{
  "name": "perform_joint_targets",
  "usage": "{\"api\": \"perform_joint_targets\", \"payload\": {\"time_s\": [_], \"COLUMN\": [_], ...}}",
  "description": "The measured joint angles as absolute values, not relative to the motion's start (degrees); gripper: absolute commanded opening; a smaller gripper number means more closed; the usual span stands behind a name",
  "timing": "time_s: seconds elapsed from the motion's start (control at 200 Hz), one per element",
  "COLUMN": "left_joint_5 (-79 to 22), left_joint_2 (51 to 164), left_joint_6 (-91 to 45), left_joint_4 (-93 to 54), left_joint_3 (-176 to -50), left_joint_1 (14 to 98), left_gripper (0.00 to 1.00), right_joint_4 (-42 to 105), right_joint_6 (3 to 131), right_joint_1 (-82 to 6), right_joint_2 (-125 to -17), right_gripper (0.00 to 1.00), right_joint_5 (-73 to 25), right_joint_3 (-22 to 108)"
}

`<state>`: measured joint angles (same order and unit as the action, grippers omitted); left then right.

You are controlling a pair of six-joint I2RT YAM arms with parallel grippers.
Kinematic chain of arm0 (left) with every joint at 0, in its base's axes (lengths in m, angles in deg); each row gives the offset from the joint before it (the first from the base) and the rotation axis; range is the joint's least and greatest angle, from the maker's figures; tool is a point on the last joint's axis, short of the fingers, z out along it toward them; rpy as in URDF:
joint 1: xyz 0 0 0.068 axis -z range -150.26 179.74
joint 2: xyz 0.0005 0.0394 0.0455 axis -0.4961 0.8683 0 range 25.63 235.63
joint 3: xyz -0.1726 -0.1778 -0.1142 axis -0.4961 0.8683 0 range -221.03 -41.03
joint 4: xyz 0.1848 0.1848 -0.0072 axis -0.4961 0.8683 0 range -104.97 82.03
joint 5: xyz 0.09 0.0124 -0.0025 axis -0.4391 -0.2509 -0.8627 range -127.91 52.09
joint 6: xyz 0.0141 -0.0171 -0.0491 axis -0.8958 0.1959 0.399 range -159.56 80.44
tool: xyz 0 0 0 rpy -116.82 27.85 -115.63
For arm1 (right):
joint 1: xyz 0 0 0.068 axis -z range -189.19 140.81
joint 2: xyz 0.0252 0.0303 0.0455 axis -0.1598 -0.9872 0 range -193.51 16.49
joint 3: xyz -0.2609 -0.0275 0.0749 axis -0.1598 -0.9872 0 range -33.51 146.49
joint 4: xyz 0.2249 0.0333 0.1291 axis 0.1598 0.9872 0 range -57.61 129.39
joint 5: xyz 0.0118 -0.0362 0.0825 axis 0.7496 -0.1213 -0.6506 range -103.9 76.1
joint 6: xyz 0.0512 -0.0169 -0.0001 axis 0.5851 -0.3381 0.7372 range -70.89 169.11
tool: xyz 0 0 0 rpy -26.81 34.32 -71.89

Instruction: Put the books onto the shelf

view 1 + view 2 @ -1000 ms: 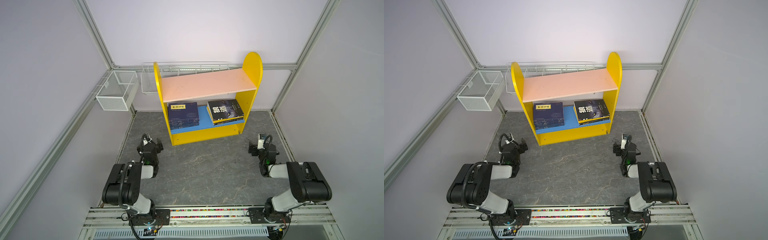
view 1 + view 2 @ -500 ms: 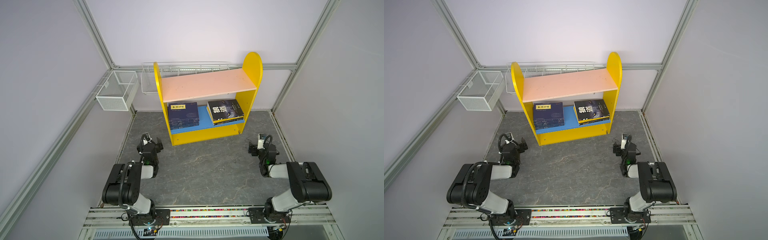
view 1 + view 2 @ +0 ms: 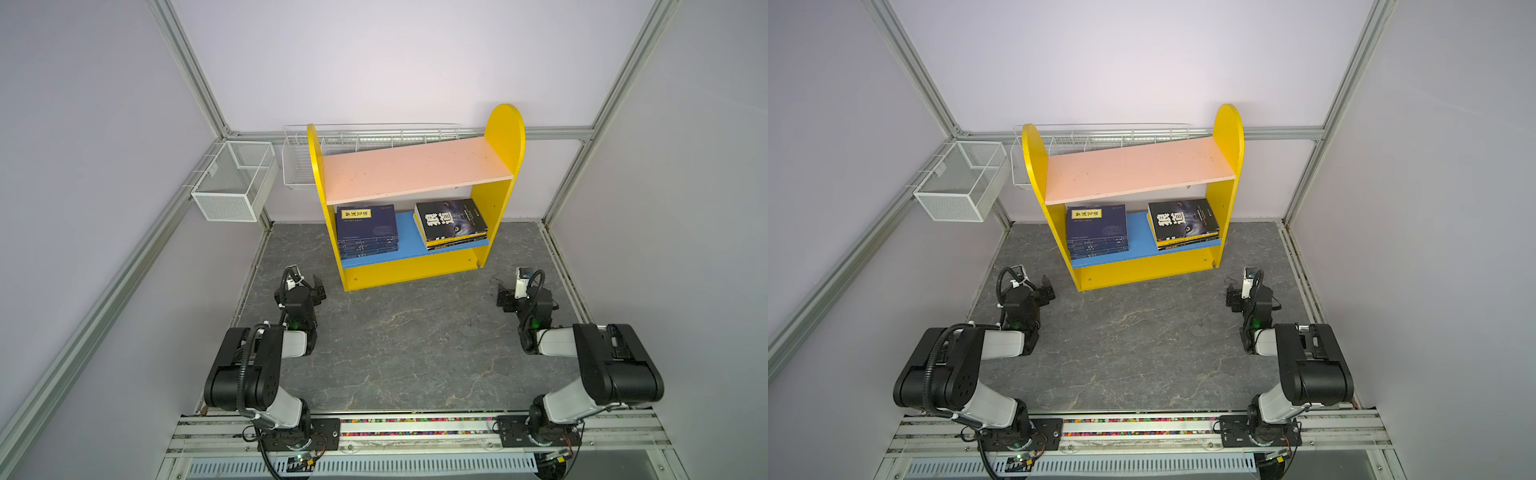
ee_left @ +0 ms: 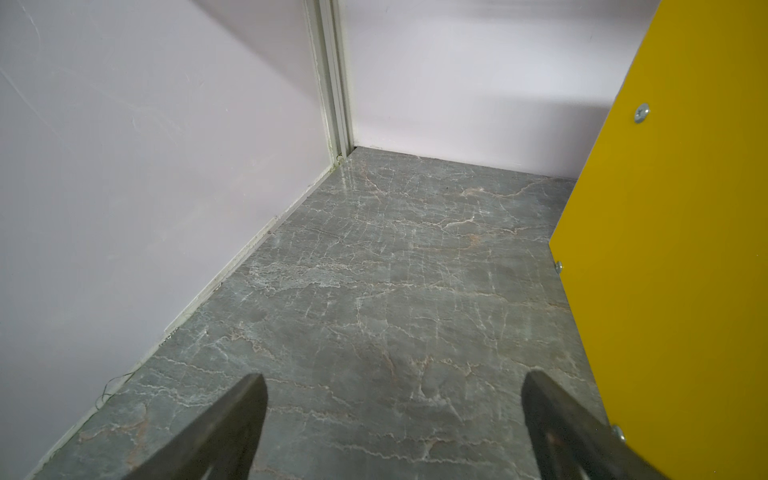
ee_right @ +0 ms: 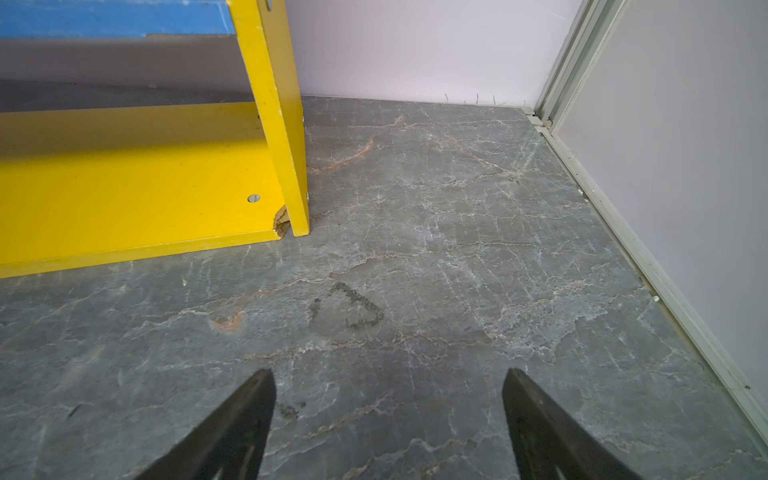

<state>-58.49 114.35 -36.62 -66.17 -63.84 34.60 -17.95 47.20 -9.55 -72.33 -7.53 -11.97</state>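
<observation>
Jaws spread wide on the left end effector (image 4: 395,376), nothing between them, low over the grey marbled table (image 4: 374,270) with the shelf (image 4: 673,208) just alongside. Same story at the right end effector (image 5: 389,372): parted, gripping nothing, facing the shelf's chipped front corner. Both arms sit folded, in front of the shelf. And the books? A navy stack (image 3: 366,228) and a wolf-eye stack (image 3: 451,222) lie flat, apart, on the blue lower board (image 3: 406,237), under the pink upper board (image 3: 415,168).
</observation>
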Motion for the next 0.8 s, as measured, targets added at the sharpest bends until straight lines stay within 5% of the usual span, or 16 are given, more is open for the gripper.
{"api": "perform_joint_targets", "payload": {"time_s": [0.155,0.29,0.345,0.405,0.42,0.435,0.8], "left_joint_5": [-58.36,-58.4,-58.43,-58.34,-58.45,-58.38,-58.43], "left_joint_2": [114.42,114.44,114.44,114.44,114.44,114.44,114.46], "left_joint_6": [-36.99,-37.08,-37.04,-37.21,-37.21,-37.17,-37.08], "left_joint_4": [-66.19,-66.17,-66.17,-66.17,-66.17,-66.15,-66.19], "left_joint_3": [-63.84,-63.84,-63.84,-63.84,-63.84,-63.84,-63.84], "left_joint_1": [34.62,34.62,34.62,34.62,34.62,34.62,34.62], "left_gripper": [0.12,0.07,0.28,0.68,0.91,1.0,0.99], "right_joint_4": [-17.95,-17.95,-17.95,-17.95,-17.95,-17.95,-17.93], "right_joint_6": [47.2,47.2,47.2,47.2,47.2,47.2,47.2], "right_joint_1": [-9.55,-9.55,-9.55,-9.55,-9.55,-9.55,-9.55], "right_joint_2": [-72.33,-72.33,-72.33,-72.33,-72.33,-72.33,-72.33], "right_gripper": [0.88,0.88,0.88,0.88,0.88,0.88,0.88], "right_joint_5": [-7.55,-7.55,-7.53,-7.55,-7.55,-7.55,-7.55], "right_joint_3": [-11.97,-11.97,-11.97,-11.97,-11.97,-11.97,-11.97]}}
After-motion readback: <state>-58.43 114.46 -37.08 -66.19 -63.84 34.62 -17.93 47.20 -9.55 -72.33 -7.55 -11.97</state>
